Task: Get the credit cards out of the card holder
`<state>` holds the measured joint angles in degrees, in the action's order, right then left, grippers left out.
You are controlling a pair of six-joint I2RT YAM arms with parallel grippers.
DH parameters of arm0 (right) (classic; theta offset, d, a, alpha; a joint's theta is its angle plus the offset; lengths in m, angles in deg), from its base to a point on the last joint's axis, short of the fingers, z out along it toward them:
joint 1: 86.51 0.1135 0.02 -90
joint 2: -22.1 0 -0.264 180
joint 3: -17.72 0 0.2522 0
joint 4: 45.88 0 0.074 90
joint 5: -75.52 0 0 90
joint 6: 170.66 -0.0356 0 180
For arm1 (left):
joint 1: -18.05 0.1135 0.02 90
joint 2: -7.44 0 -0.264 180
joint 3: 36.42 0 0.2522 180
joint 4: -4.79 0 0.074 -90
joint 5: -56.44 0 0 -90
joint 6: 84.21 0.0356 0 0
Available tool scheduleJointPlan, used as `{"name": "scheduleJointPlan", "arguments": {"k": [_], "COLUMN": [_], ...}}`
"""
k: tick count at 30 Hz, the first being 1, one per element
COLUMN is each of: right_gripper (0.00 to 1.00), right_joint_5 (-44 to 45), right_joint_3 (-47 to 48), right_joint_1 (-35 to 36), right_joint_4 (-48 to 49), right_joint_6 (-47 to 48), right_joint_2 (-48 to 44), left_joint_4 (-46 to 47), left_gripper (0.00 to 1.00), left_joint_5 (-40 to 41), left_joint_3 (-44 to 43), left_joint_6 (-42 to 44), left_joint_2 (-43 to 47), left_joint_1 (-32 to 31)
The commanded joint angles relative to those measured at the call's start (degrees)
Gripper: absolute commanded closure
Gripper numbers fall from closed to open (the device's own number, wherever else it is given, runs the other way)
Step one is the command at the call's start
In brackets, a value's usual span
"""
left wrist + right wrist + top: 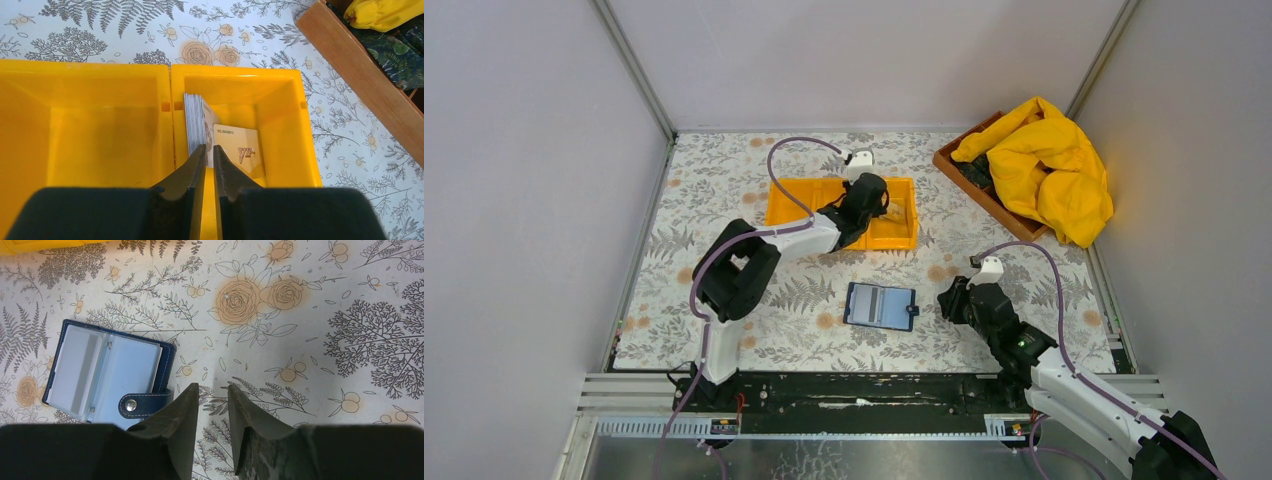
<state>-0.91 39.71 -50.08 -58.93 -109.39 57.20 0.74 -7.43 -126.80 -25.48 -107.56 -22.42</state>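
The card holder [879, 306] [100, 372], dark blue with grey lining, lies open on the floral table in front of the arms. My right gripper [952, 300] [213, 386] hovers just right of its snap tab, open and empty. My left gripper [886, 205] [209, 148] reaches into the right compartment of the orange tray [774, 205] [170, 70]. Its jaws stand a narrow gap apart with only tray floor between them. Just past the tips a stack of grey striped credit cards [195, 122] stands on edge against the divider. A tan credit card [241, 147] lies flat beside it.
A wooden box [969, 180] [360, 75] at the back right holds a yellow cloth [1049, 165]. Grey walls close in the table on the left, back and right. The tray's middle compartment [100, 145] shows nothing inside.
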Motion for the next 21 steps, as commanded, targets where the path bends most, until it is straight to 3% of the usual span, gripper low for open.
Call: {"name": "scheduleJointPlan", "arguments": {"k": [1,14,21], "right_gripper": [0.65,0.65,0.65], "right_joint_5": [1.1,1.0,0.7], "right_joint_3": [1.1,1.1,1.1], "right_joint_1": [0.0,0.0,0.0], "right_joint_4": [2.2,2.4,2.7], "right_joint_6": [0.6,0.8,1.0], "right_joint_2": [-0.4,-0.2,0.0], "left_joint_4": [1.0,4.3,5.3], "left_gripper": [0.83,0.83,0.82], "left_joint_5": [2.5,3.8,3.8], "left_joint_3": [0.9,4.3,9.2], "left_joint_6": [1.3,4.1,3.8], "left_joint_2": [2.4,7.5,15.6], "left_joint_1": [-0.1,-1.4,-2.1]}}
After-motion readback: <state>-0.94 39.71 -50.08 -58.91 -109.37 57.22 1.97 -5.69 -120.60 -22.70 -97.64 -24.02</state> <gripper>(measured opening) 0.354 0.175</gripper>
